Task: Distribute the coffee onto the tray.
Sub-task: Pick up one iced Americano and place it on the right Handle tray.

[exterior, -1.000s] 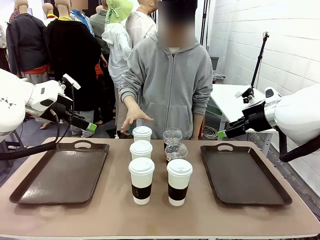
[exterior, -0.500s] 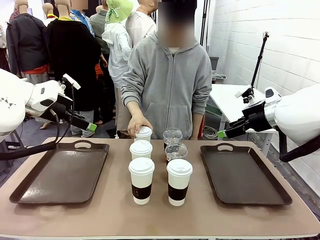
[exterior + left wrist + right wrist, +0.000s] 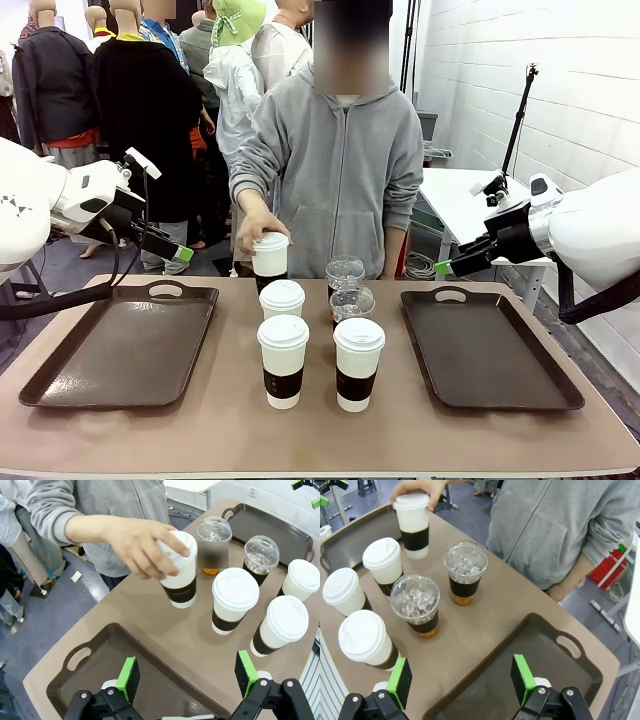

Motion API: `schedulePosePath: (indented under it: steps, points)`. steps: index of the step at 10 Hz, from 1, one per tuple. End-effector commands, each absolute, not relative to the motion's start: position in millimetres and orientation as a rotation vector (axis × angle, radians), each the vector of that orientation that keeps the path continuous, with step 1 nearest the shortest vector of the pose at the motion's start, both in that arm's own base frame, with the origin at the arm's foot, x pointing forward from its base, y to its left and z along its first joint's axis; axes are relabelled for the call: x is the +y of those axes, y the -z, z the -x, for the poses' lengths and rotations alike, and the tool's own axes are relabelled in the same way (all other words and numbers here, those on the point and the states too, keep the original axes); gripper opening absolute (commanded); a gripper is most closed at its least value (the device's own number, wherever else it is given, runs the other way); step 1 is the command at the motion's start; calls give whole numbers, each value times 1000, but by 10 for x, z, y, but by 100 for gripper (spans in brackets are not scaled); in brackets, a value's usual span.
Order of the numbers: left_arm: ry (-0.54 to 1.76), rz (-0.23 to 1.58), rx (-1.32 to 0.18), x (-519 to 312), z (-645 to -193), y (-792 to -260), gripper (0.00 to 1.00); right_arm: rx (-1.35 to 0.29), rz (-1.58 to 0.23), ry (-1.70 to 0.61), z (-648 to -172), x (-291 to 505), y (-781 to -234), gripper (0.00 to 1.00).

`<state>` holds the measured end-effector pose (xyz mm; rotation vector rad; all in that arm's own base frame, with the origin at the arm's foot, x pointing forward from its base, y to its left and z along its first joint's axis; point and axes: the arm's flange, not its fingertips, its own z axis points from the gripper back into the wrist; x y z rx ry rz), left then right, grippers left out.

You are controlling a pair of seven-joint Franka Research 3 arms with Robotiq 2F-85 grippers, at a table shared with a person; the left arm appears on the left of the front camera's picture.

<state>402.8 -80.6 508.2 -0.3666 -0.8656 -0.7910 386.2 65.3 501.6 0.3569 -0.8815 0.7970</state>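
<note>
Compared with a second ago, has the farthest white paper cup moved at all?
Yes. The person's hand lifted the farthest white paper cup up and slightly left, judged against the second paper cup, which stayed put.

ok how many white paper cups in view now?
4. The held cup is in the person's hand at the far side; the middle cup, front-left cup and front-right cup stand on the table. None seems hidden.

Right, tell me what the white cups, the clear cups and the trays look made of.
Tall white cups: matte white walls and a dark band, likely paper; smoother lids, probably plastic.
Dome-lidded cups: clear glossy plastic; ice shows through.
Trays: dark brown, dull sheen, moulded handle holes, probably plastic.
</note>
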Motion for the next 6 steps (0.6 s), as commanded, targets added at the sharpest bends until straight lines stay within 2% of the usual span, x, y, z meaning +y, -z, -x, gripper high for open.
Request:
schedulePosePath:
  steps: [1,6]
  points:
    - [791,369,-864,-795,-4034,-5071,100,-884,-359,-835,-3962,586,-5005,100]
    - [791,369,-864,-795,-4034,-5071,100,-931,-358,-1014,-4649,294,-4958,100]
